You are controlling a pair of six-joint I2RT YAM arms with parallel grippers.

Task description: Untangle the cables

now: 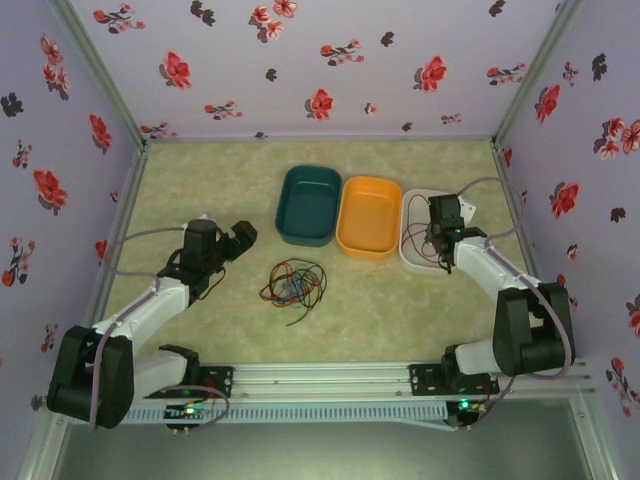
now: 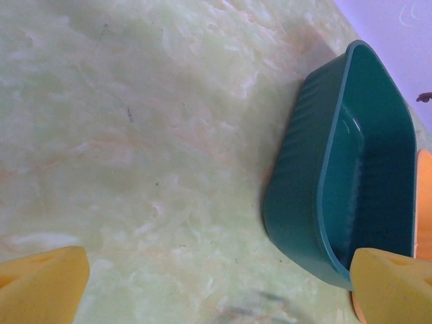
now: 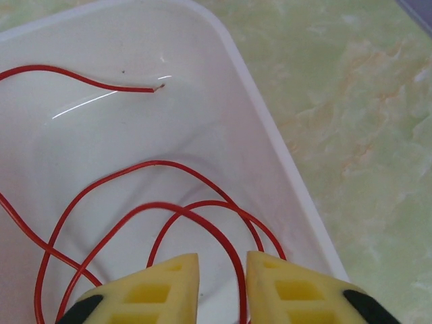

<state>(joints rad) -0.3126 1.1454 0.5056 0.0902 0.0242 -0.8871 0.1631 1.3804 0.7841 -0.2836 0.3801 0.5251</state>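
A small tangle of red, black and blue-teal cables (image 1: pixel 293 283) lies on the table in front of the trays. My left gripper (image 1: pixel 243 232) hovers left of the tangle and near the teal tray; in its wrist view it (image 2: pixel 219 283) is open wide over bare tabletop, with nothing between its yellow fingers (image 2: pixel 40 283). A separate red cable (image 3: pixel 169 206) lies in loose loops inside the white tray (image 3: pixel 270 135). My right gripper (image 3: pixel 223 283) hangs over that tray, slightly open, and one strand of the red cable runs loose through the gap between its fingertips.
Three trays stand in a row at the back: teal (image 1: pixel 308 205), orange (image 1: pixel 370 215) and white (image 1: pixel 405 255). The teal tray (image 2: pixel 351 175) is empty and close on the left gripper's right. Flowered walls enclose the table on three sides.
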